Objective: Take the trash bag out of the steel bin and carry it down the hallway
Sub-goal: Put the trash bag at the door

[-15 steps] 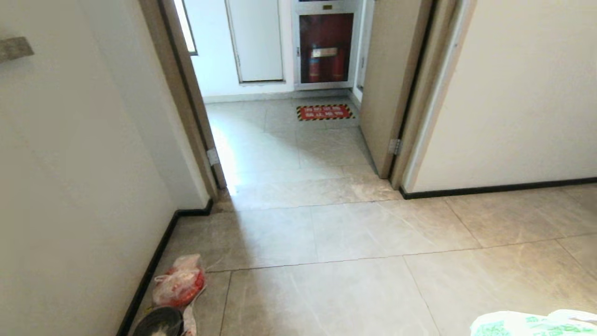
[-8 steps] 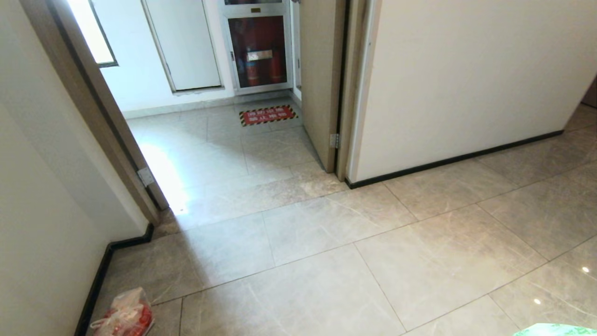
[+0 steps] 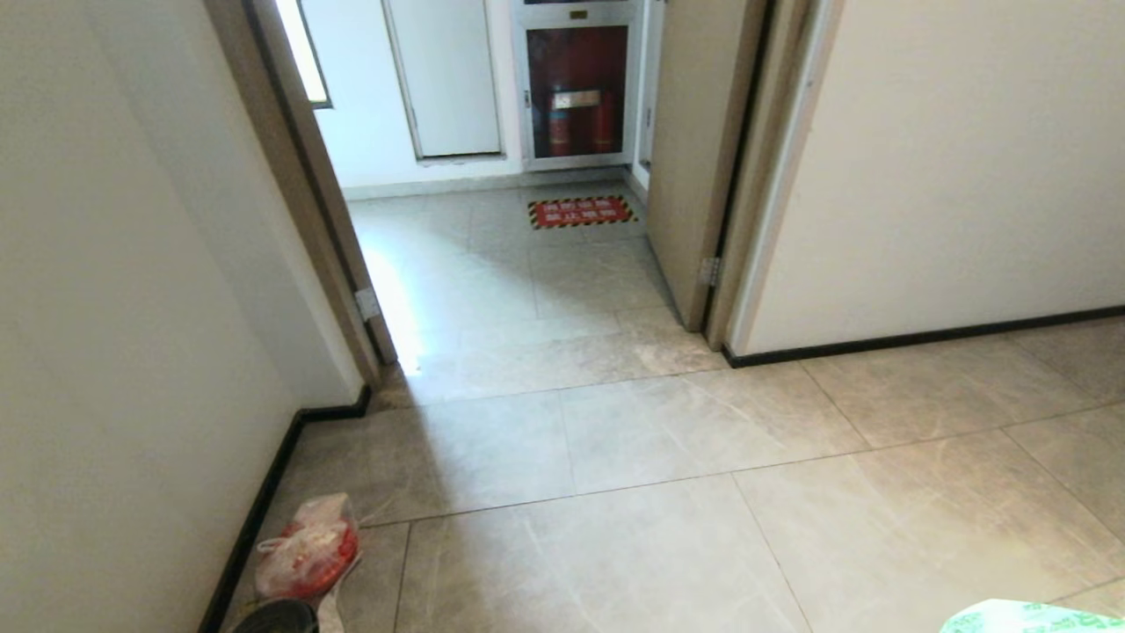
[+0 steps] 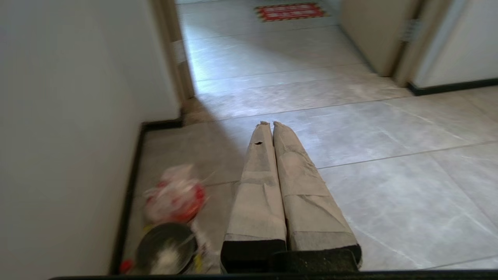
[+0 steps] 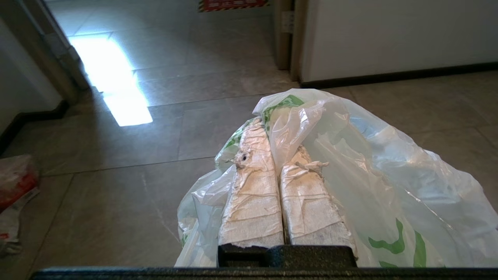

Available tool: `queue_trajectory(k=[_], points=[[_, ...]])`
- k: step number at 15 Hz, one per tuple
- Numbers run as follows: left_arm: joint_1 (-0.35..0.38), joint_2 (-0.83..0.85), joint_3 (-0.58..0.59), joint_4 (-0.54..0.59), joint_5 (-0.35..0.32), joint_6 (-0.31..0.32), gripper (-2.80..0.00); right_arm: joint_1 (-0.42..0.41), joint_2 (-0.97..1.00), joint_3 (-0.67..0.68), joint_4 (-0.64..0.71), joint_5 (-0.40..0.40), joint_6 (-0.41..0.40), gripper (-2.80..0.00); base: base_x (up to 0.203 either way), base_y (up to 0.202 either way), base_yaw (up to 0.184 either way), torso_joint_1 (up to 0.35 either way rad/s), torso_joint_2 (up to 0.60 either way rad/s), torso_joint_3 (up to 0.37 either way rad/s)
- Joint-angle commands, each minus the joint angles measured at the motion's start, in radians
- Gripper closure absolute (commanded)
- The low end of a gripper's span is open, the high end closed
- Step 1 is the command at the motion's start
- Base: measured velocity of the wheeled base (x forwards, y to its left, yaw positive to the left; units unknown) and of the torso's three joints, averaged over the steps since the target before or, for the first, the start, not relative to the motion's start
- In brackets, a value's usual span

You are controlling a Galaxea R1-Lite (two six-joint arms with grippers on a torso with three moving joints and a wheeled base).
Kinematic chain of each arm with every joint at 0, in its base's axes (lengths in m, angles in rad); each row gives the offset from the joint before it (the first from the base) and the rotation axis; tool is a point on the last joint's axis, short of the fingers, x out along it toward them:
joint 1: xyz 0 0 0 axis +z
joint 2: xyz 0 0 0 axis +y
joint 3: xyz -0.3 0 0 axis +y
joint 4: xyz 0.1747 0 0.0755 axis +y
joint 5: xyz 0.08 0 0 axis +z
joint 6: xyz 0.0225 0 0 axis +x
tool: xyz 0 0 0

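The right tool [image 5: 268,149] is nearest, its two tape-wrapped fingers [image 5: 253,186] pressed together on a fold of the trash bag [image 5: 373,186], which drapes over and around them above the floor; in the head view only a corner of the bag shows at the lower right edge. The left tool [image 4: 271,126] hangs over the tiles with its fingers together and nothing between them.

Low on the robot's left, close to the wall, stands a small dark bowl [image 4: 165,249], its black rim and open mouth seen from above. Just beyond it, touching or nearly touching, lies a pinkish-red plastic bag [image 3: 309,547] on the floor beside the black baseboard [image 3: 255,519].

The hallway [image 3: 633,492] stretches ahead in glossy grey tiles. Farther on, a brown door frame [image 3: 303,193] opens on the left and an open door [image 3: 690,149] stands on the right. Past them a red floor sign [image 3: 582,212] with striped edging lies before a glass-fronted cabinet [image 3: 577,88] holding red fire extinguishers.
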Motion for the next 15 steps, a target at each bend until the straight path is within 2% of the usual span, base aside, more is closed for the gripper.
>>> queue_trajectory(k=[1,15], points=[[0.0,0.0,0.0,0.0,0.0,-0.001,0.0,0.0,0.0,0.008,0.0,0.0,0.0,0.0,-0.002,-0.006,0.176,0.006,0.0,0.002],[0.0,0.0,0.0,0.0,0.0,-0.001,0.0,0.0,0.0,0.008,0.0,0.0,0.0,0.0,0.001,-0.01,0.172,0.002,0.0,0.003]])
